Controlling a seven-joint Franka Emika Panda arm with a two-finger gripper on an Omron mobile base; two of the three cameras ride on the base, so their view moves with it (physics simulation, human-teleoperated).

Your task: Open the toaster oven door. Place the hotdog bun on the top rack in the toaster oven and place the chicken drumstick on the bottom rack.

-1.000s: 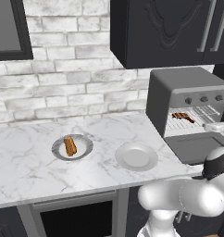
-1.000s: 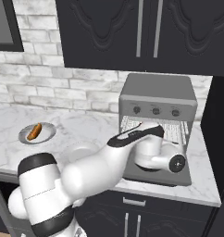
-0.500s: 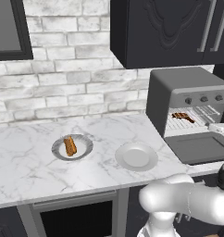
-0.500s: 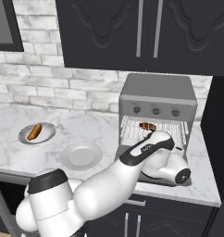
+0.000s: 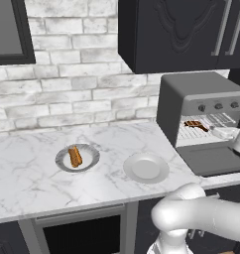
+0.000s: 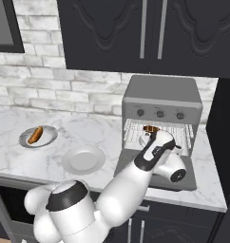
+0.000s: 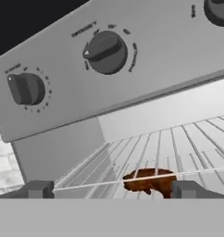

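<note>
Toaster oven [image 5: 201, 106]: boxy dark grey appliance at the 3 o'clock end of the marble table [image 5: 32, 173], under the black upper cabinets [image 6: 150, 35]. Three round knobs [image 6: 159, 114] in a row across its front strip; the hand view shows two of them close up, above the cavity.

Toaster oven door [image 5: 216, 158]: dropped fully open, lying flat on the table in front of the cavity, inner face up.

Chicken drumstick [image 5: 195, 124]: reddish-brown piece lying on a wire rack [image 7: 178, 143] inside the cavity, toward the 9 o'clock side in the left base view; in the hand view it sits low, at about 6 o'clock, just behind the rack's front wire. Which rack level it occupies cannot be told for certain.

Hotdog bun [image 5: 75, 156]: orange-tan, with a darker strip, lying on a small grey plate [image 5: 90, 151] at the 9 o'clock side of the table, well apart from the oven.

Second plate [image 5: 159, 171]: pale, round, nothing on it, between the bun's plate and the open door, near the table's front edge.

Claw [image 7: 111, 190]: at the mouth of the oven, facing the cavity; jaws spread as wide as they go, the two dark fingertips [image 7: 40, 189] standing well apart at the bottom of the hand view, holding nothing. The drumstick lies beyond the tips, nearer the 3 o'clock one, apart from both.

Arm [image 6: 136, 175]: white, reaching over the open door to the oven front in the right base view
</note>
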